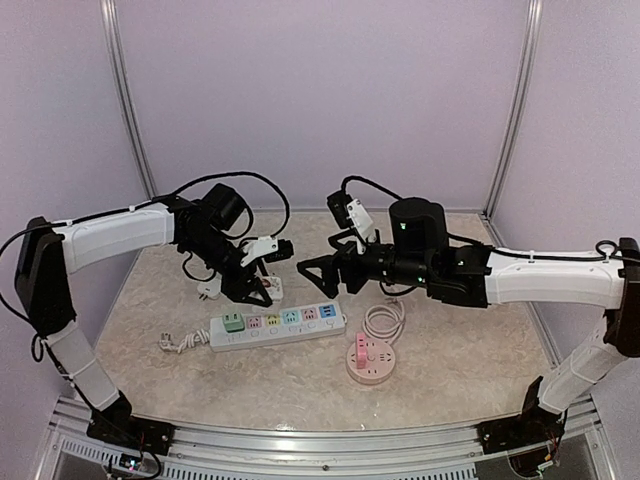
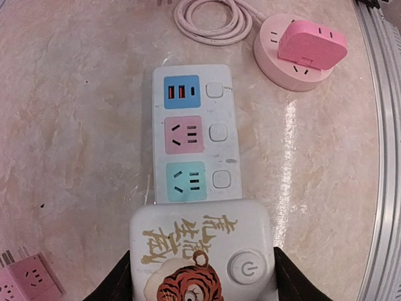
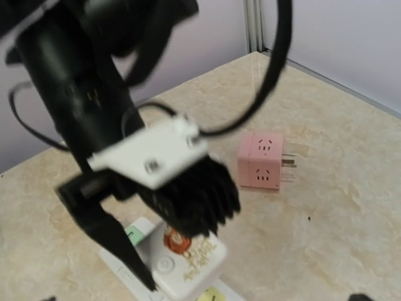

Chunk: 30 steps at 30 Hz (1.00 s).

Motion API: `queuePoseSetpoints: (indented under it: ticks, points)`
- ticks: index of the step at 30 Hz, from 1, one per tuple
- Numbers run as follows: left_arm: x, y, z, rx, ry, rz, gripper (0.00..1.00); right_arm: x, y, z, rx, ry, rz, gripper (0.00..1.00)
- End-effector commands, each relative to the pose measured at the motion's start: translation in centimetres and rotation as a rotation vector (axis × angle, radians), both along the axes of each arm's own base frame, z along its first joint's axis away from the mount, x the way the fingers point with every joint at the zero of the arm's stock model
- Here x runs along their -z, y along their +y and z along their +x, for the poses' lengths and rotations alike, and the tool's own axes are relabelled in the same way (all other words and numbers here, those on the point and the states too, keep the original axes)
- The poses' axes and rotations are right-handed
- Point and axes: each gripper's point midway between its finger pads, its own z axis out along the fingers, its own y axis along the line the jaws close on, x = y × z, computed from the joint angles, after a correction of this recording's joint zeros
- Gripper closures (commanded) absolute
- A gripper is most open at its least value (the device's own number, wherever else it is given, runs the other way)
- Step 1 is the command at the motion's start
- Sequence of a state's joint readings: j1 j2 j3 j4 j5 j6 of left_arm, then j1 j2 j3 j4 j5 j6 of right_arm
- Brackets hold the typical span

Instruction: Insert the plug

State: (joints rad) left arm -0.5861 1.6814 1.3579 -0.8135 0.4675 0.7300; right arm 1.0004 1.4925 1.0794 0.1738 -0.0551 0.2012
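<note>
Here's the left gripper [image 2: 200,287], clamped on both sides of the white plug [image 2: 199,241], the chunky one with the tiger print and a round button on its face. It hangs over the middle of the power strip [image 1: 300,328], which lies left to right across the near half of the table [image 1: 460,375]. From the left wrist view the teal, pink and blue sockets run out bare beyond the plug, so the target looks like one of the sockets towards the strip's left half. The prongs are not touching the strip yet. The right gripper [image 1: 316,277] hovers just right of the plug, fingers spread and nothing between them. A pink cube adapter [image 3: 260,162] sits apart on the far side, and a round pink socket [image 2: 276,59] with its own pink plug on top lies near the strip's right end. This reads as the lining-up step. Next comes a straight push down with the plug kept square over its socket, and the strip may slide, so the free gripper could pin it down.
</note>
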Motion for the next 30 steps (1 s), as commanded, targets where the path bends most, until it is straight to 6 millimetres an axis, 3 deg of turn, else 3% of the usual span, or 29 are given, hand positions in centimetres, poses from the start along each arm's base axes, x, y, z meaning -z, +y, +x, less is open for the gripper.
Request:
queuePoseSetpoints:
  ticks: [1,7,12,20,24,30]
  points:
    - [1.1,-0.8,2.1,0.006,-0.057,-0.097,1.0,1.1,0.1,0.4,-0.011,0.021,0.008,0.0]
    - [4.3,-0.8,2.3,-0.012,-0.021,-0.096,1.0,2.8,0.1,1.3,0.001,0.051,-0.016,0.01]
    - [5.3,-0.7,2.1,-0.008,0.027,-0.117,1.0,3.4,0.0,1.2,0.0,0.063,-0.021,0.0]
    - [4.5,-0.4,1.4,-0.006,0.049,-0.179,1.0,3.7,-0.2,1.3,0.003,0.067,-0.023,0.0]
    - [2.8,-0.6,1.4,-0.05,0.032,-0.237,1.0,3.8,0.1,1.4,-0.002,0.07,-0.022,0.01]
    - [2.7,-1.0,0.2,-0.071,0.094,-0.29,1.0,4.1,0.7,1.4,-0.02,0.083,-0.02,0.0]
